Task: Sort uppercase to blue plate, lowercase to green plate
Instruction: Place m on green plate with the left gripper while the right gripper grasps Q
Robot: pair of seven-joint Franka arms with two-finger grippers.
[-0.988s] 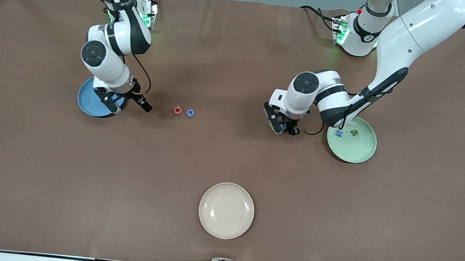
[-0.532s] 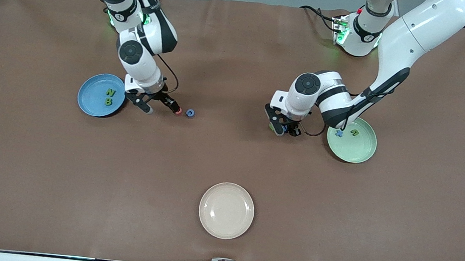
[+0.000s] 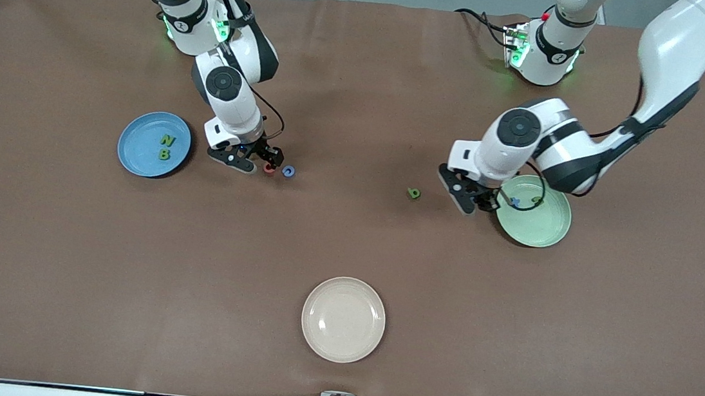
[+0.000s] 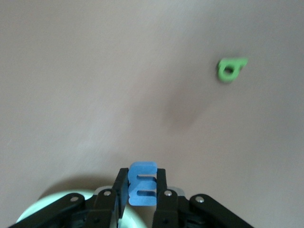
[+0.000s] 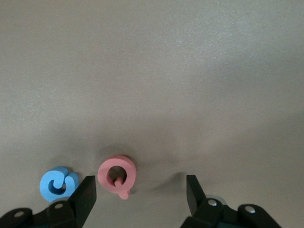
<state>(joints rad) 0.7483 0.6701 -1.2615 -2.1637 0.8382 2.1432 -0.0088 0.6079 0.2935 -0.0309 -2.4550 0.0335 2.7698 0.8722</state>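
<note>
Since the earlier frame, the left gripper (image 3: 476, 205) is carried toward the green plate (image 3: 540, 232), fingers clamped on the blue m (image 4: 142, 184). Right gripper (image 3: 251, 163) fingers are spread around the red Q (image 5: 117, 174) for pickup.

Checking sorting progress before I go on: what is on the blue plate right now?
On the blue plate lie two green letters, N and B, one above the other and fully visible. Nothing covers the plate; the right gripper is beside it, over the red Q.
</note>
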